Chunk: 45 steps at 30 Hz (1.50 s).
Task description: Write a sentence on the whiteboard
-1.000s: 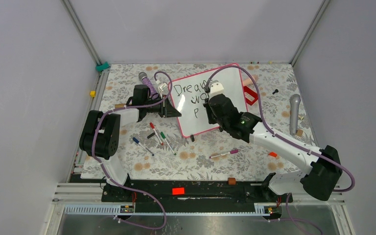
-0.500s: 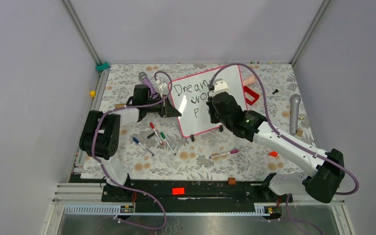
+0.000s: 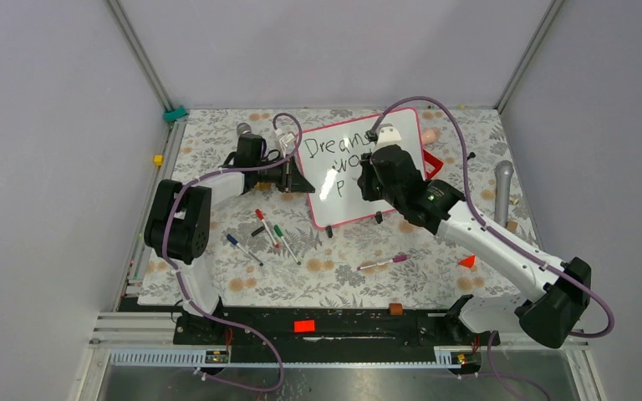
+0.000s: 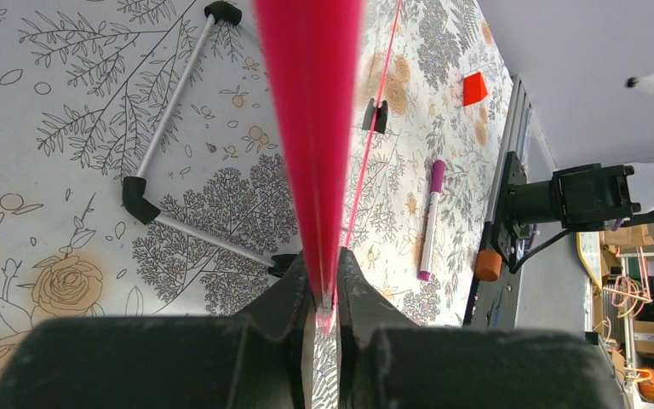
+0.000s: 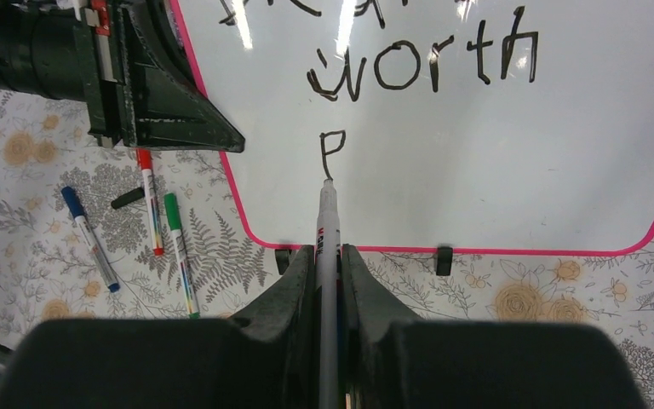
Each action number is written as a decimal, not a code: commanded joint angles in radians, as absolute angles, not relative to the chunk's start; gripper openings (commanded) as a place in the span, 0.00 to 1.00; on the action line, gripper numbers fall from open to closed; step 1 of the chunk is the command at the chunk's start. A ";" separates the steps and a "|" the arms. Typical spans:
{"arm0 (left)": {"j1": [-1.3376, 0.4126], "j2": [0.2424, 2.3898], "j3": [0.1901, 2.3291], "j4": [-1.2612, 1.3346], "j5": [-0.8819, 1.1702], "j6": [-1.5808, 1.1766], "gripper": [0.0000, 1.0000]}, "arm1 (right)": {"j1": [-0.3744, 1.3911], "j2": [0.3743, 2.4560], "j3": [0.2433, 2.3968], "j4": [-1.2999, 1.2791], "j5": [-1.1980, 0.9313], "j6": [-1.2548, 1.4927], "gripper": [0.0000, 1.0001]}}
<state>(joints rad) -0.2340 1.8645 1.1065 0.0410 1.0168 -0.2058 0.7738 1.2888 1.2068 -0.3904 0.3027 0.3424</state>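
The whiteboard (image 3: 347,192), white with a pink frame, stands tilted at the back middle of the table and fills the right wrist view (image 5: 494,179). It bears black writing (image 5: 426,72): "Dream…" partly cut off, "worth" and a single "P". My left gripper (image 3: 301,180) is shut on the board's left edge, seen as a pink strip (image 4: 311,128) between its jaws. My right gripper (image 3: 374,185) is shut on a white marker (image 5: 328,239), whose tip touches the bottom of the "P" (image 5: 332,152).
Red, green and blue markers (image 3: 269,230) lie left of the board, and a purple one (image 3: 382,263) in front. A small red frame block (image 3: 431,164), a microphone (image 3: 502,192), an orange wedge (image 3: 467,261) and small blocks lie to the right.
The whiteboard has shifted right and turned more square to the camera, with my left gripper still holding its edge. My right gripper has moved up and right with the marker.
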 commanded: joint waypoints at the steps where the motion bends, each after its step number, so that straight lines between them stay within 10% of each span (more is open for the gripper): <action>1: -0.259 1.935 1.065 -0.086 0.738 -0.099 0.00 | 0.768 1.278 1.157 -0.330 0.338 0.346 0.00; 45: -0.276 1.993 1.130 -0.193 0.752 -0.072 0.00 | 0.689 1.518 1.191 -0.145 0.295 0.118 0.00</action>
